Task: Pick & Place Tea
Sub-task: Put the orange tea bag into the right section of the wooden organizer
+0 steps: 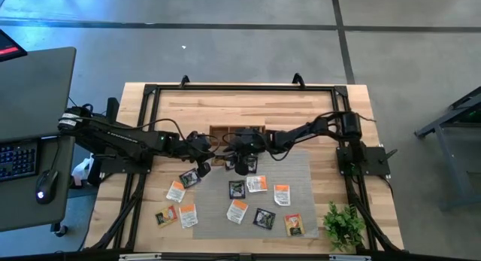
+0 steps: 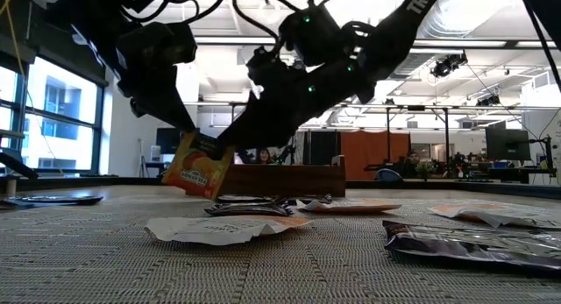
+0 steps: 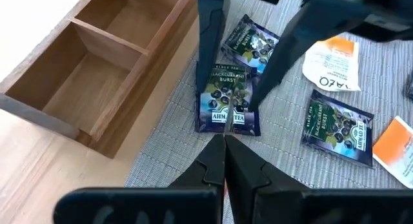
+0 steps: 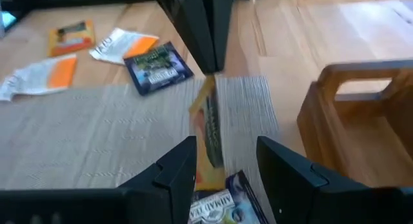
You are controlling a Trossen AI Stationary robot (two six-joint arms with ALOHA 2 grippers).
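My left gripper is shut on a yellow-brown tea sachet, which shows edge-on in the right wrist view. My right gripper is open and faces it closely, its fingers standing either side of a black sachet that lies flat on the grey mat. Both grippers meet just near of the brown wooden box. Several more sachets lie flat on the mat and the table, among them a black one, a white-and-orange one and a yellow-brown one. My left gripper pinches the yellow-brown sachet by its upper edge between the two fingers, which come from above and slant down. The sachet hangs tilted below the fingers, its lower edge just above the mat.
The box's compartments show bare wood. A small green plant stands at the table's near right corner. A desk with keyboard and mouse stands left of the table. The black frame rails run round the table.
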